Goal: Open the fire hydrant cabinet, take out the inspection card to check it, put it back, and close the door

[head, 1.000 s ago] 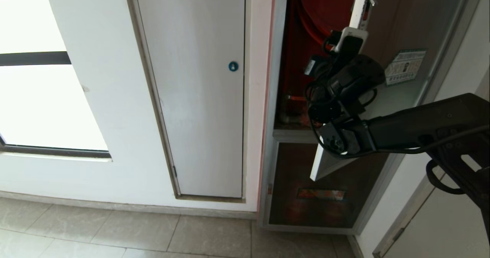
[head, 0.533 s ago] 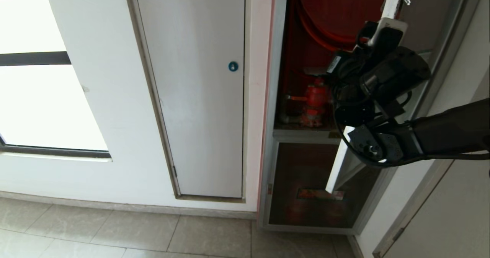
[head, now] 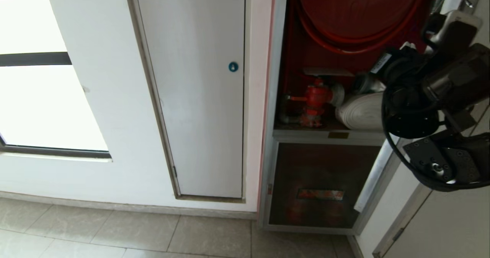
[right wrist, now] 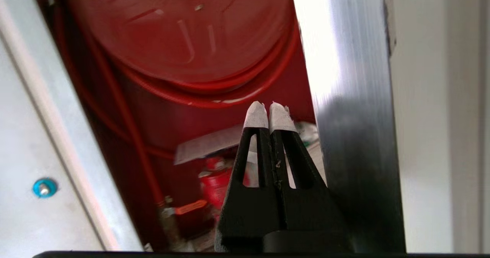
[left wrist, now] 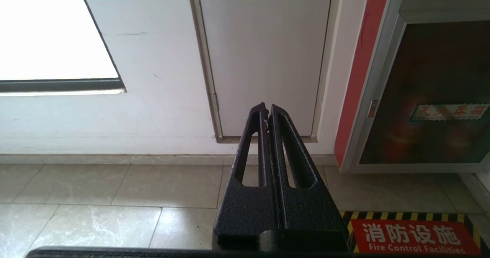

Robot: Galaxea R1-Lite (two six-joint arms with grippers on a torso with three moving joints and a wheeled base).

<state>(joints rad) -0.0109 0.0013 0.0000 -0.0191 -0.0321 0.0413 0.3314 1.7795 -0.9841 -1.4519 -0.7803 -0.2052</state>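
The fire hydrant cabinet stands open, showing its red hose reel, red valve and white rolled hose. The inspection card lies flat just above the valve; the right wrist view shows it too, as a pale sheet. The door is swung out to the right, edge-on. My right gripper is shut and empty, close alongside the door's silver edge and pointing into the cabinet. My left gripper is shut, parked low and facing the wall.
Left of the cabinet is a plain white door with a blue round lock, and a bright window further left. Below the open compartment sits a dark panel with a red label. A red floor sign lies on the tiles.
My right arm has swept to the right and the door has swung wider with it. The valve, the card and the white hose have come into view. The left arm is still.
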